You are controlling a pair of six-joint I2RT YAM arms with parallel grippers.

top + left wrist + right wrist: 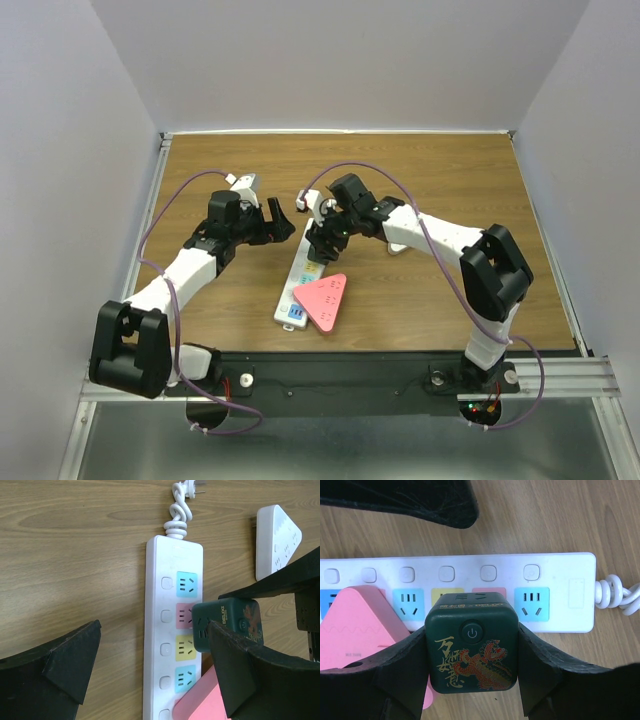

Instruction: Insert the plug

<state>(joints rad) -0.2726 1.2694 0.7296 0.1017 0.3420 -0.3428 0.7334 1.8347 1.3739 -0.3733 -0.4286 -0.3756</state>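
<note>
Fingers (395, 675) on the right gripper (471, 642) are clamped on the dark green cube plug (470, 655), 1 pad on each side face, so it's a solid pinch. The cube has a round power button on top, with a red-and-gold dragon print and gold characters below it. From the right wrist cam it hangs over the white power strip (467, 574), lined up with the yellow socket (445, 591) and the pink socket (490, 590) and covering most of both. Honestly can't tell whether its prongs are in a socket or just above one, since they're hidden under the body. In the left wrist cam the cube overlaps the strip's edge at those same 2 sockets.

Strip itself lies flat on the wooden table (450, 180), running from near the arm bases toward the far side. You can see 6 little buttons along 1 edge in the right wrist view. A pink triangular adapter (325, 302) sits on its near end. The strip's white cord (177, 520) is bundled in a knot at the far end, with its own plug (195, 487) lying loose on the wood. A white triangular adapter (276, 540) lies on the table off to the side, apart from the strip.

Left gripper (154, 627) is spread wide with nothing in it and pointed at the strip, which shows between its fingers in its wrist cam. The green cube is just beside 1 of those fingers (250, 680).
</note>
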